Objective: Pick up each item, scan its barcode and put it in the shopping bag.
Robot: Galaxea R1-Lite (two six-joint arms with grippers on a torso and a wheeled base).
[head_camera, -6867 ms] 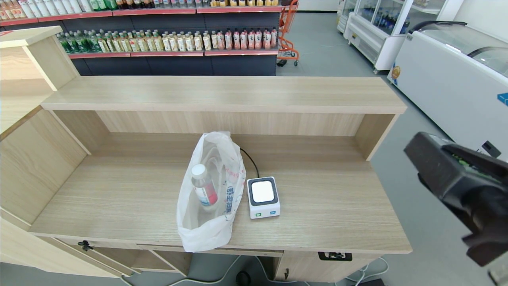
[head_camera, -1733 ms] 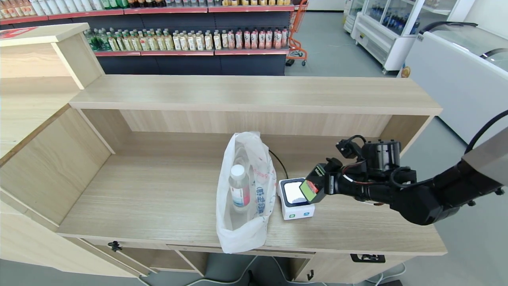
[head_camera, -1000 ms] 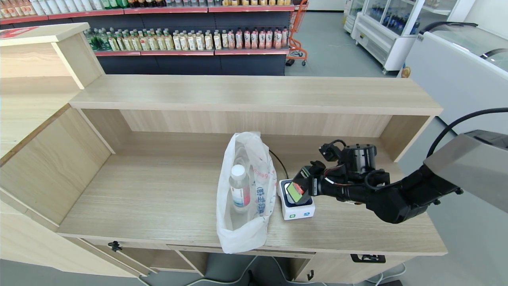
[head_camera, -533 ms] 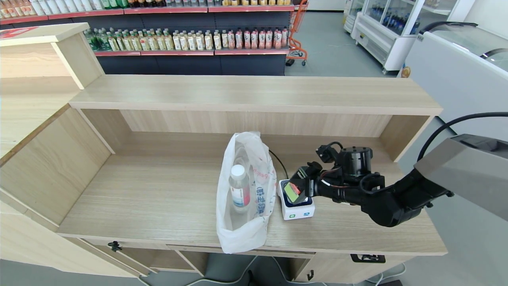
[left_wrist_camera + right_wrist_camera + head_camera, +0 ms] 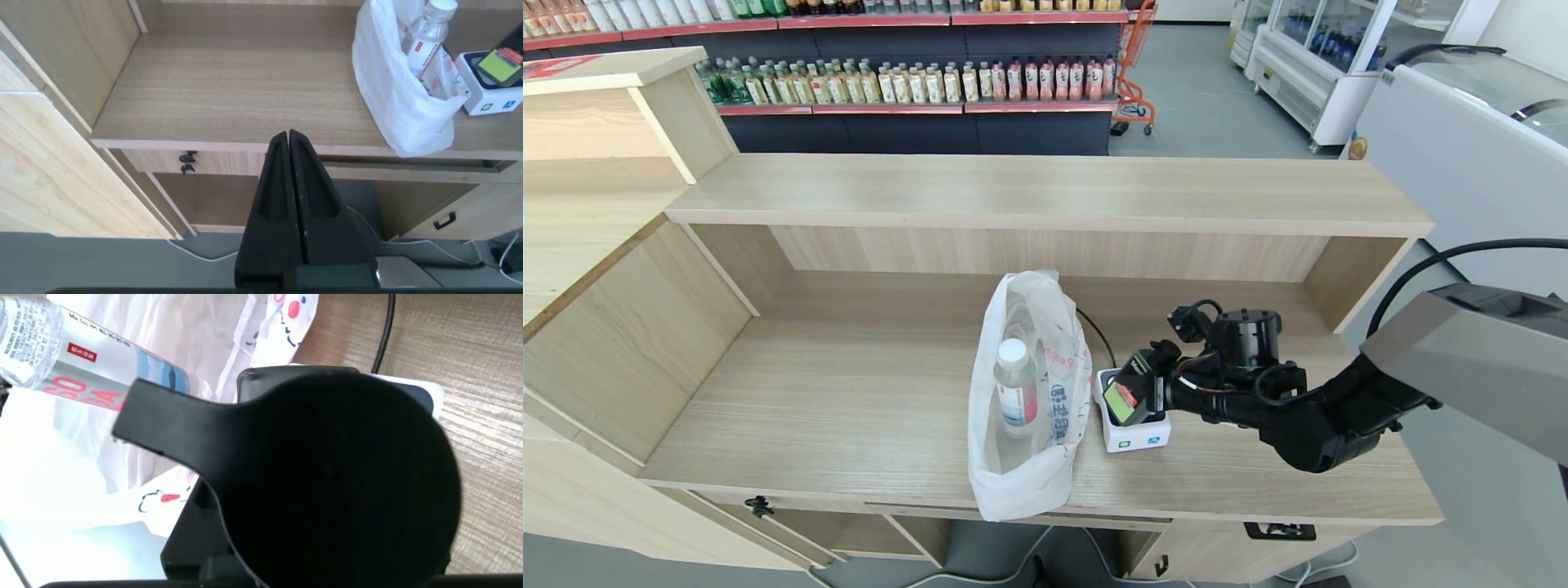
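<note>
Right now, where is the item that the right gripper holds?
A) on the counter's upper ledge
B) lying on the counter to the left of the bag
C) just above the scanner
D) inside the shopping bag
C: in the head view the right gripper holds the green-and-red item just above the white scanner, beside the shopping bag, not in it.

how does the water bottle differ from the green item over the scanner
The water bottle stands in the shopping bag; the green item is gripped by the right hand above the scanner. The water bottle is clear and tall, the green item flat and opaque. Both carry some red.
</note>
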